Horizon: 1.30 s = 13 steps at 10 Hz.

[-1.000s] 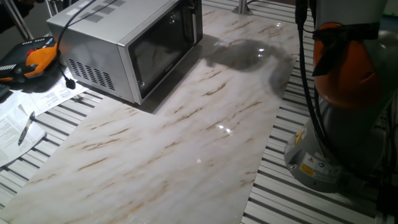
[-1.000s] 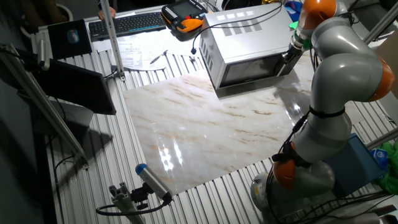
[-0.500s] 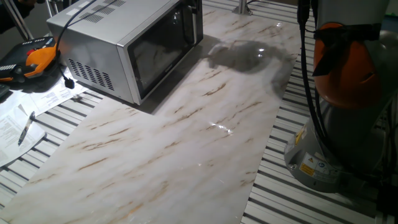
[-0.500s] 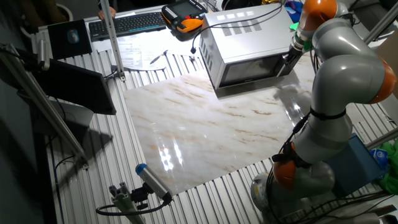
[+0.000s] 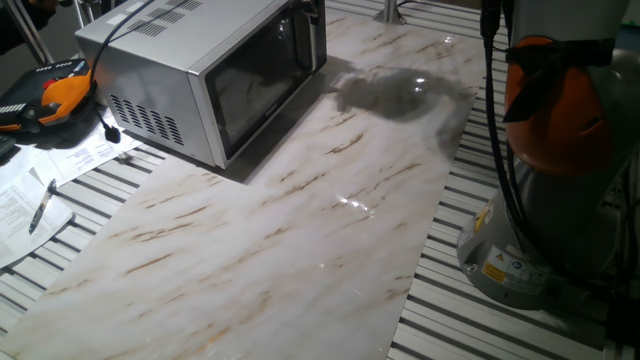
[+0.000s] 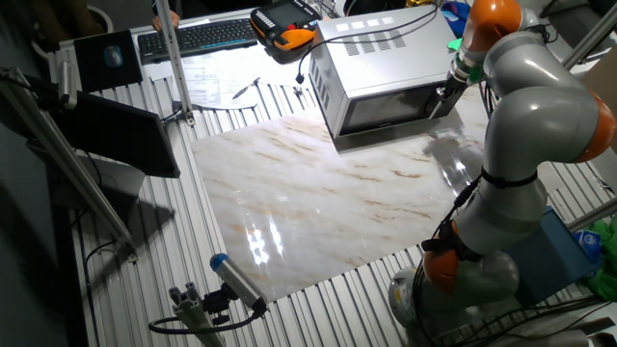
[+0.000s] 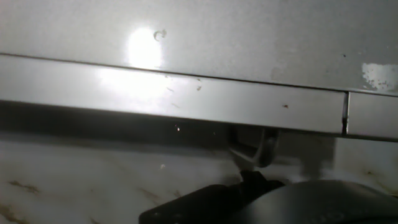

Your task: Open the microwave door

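Note:
The silver-grey microwave [image 5: 150, 70] stands at the far left of the marble board; it also shows in the other fixed view [image 6: 376, 43]. The microwave door [image 5: 262, 85] with its dark glass window looks shut against the body [image 6: 390, 108]. My gripper [image 6: 449, 89] is at the handle end of the door, touching or nearly touching it; only its dark tip [image 5: 312, 22] shows at that corner. The hand view is filled by a silver bar [image 7: 174, 93] and grey metal very close up. The fingers are not clear in any view.
An orange-black pendant [image 5: 55, 95] and papers with a pen [image 5: 45, 200] lie left of the microwave. A keyboard [image 6: 193, 37] lies behind. The marble board [image 5: 300, 220] spreads in front. My arm's base [image 5: 560, 200] stands right. A blue-tipped tool [image 6: 236, 280] lies at the near edge.
Almost nothing: the arm's shadow on the marble shifted slightly. The door and the gripper stay where they were.

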Motion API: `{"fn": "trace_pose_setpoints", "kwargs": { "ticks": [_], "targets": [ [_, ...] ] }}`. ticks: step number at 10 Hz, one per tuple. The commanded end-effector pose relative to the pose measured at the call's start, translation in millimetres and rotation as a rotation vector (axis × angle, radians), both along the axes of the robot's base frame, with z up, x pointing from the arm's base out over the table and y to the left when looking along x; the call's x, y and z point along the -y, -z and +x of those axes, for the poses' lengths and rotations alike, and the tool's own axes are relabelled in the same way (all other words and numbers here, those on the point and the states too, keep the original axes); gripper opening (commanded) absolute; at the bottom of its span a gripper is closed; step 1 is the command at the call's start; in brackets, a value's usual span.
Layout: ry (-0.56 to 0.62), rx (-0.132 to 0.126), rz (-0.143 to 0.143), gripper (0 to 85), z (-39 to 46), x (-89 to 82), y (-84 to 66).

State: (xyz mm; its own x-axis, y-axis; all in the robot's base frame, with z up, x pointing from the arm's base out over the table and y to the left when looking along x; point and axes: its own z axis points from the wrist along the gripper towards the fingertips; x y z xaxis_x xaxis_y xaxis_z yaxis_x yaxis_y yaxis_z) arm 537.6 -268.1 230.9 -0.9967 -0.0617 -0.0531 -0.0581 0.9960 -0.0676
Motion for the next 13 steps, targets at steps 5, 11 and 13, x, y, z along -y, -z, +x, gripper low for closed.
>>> {"fn": "trace_pose_setpoints", "kwargs": {
  "ticks": [5, 11, 13],
  "targets": [
    [0.059, 0.011, -0.012, 51.0, -0.9, -7.7, -16.0],
    [0.001, 0.048, -0.021, 51.0, 7.8, 4.9, -28.6],
    [-0.019, 0.045, -0.019, 51.0, 11.1, 8.9, -28.0]
  ]
}}
